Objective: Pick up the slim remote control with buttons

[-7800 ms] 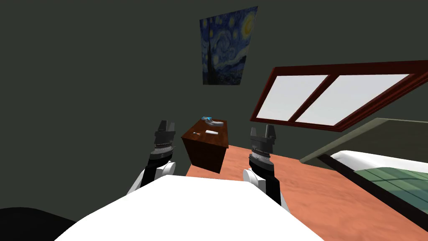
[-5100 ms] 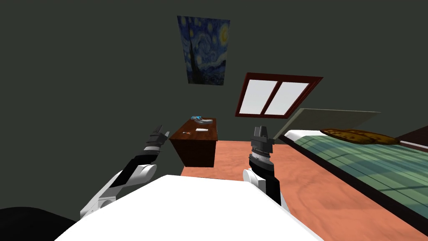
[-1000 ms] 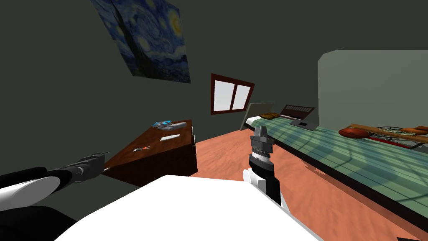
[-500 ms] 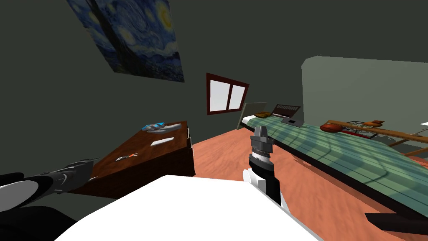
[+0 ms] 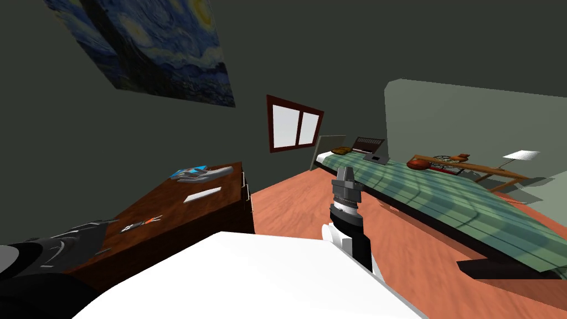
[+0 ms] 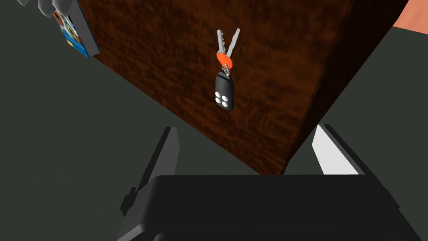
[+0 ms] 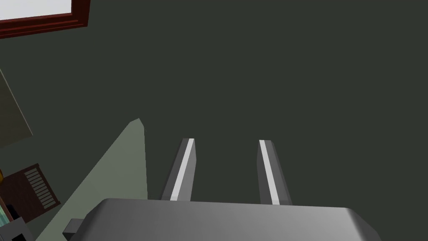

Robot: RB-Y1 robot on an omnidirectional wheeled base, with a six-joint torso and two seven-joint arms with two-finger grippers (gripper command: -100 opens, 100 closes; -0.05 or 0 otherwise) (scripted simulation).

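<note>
Slim flat white remote (image 5: 202,194) mid-top of dark brown wooden desk (image 5: 177,221): likely light, stiff, low-lying; pinch long edges midway. Left pincer (image 6: 246,129) open by desk's near edge; right pincer (image 7: 227,141) open.

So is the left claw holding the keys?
No, the keys lie on the brown dresser, ahead of the open, empty left claw.

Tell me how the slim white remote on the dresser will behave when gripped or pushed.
The remote looks like a thin, flat bar, so it is probably stiff and light. It lies flat on the dresser, so it should not roll; a push would likely slide it across the smooth top.
</note>
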